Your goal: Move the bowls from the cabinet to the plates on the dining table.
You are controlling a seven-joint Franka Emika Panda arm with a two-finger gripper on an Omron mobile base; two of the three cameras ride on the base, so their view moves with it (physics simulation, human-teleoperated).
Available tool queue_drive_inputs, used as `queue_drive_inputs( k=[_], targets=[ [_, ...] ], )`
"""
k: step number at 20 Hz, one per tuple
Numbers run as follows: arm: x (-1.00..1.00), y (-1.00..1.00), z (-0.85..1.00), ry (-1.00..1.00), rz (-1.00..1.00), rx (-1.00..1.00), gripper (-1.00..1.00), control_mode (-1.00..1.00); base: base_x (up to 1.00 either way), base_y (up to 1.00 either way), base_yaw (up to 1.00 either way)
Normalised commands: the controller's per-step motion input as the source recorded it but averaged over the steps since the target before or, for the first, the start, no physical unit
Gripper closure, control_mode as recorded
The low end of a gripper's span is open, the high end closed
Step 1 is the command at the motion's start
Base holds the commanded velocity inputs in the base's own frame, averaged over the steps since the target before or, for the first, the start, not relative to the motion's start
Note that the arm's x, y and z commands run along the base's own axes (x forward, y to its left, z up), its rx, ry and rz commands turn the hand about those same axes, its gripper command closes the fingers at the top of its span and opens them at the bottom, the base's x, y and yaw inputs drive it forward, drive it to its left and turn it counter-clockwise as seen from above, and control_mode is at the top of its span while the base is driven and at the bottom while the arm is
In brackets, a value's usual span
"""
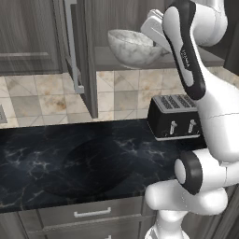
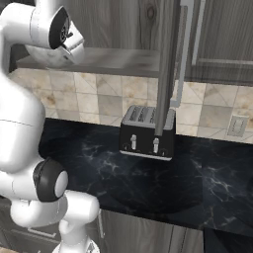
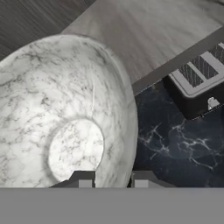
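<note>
A: Gripper (image 3: 111, 181) status?

B: Fingers straddle the marbled bowl (image 3: 65, 113) rim, one tip inside, one outside, pinching the wall.

A: Bowl location?

B: At the cabinet shelf (image 1: 186, 58) edge, open door (image 1: 86, 56) beside it. Beyond the outer finger, lower down: toaster (image 3: 199, 83) on the black counter (image 3: 170, 144).

The arm (image 1: 205, 116) was glossy white, built of rounded segments with dark joint caps. A long black strip ran along the upper link, bearing small pale lettering, too blurred to read. The finger tips (image 3: 85, 178) looked dark grey.
</note>
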Motion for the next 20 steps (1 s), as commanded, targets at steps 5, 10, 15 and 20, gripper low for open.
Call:
queue_drive_inputs(
  k=[5, 10, 15, 20],
  targets=[
    [-1.0, -0.31, 0.0, -0.02, 0.0, -0.07, 1.0, -1.0, 0.0, 0.0, 0.0],
    [-1.0, -0.22, -0.07, -0.01, 0.0, -0.11, 1.0, -1.0, 0.0, 0.0, 0.0],
    [-1.0, -0.18, -0.33, 0.0, 0.0, -0.13, 1.0, -1.0, 0.0, 0.0, 0.0],
    [-0.87, -0.18, -0.41, -0.02, 0.0, -0.06, 1.0, -1.0, 0.0, 0.0, 0.0]
  ],
)
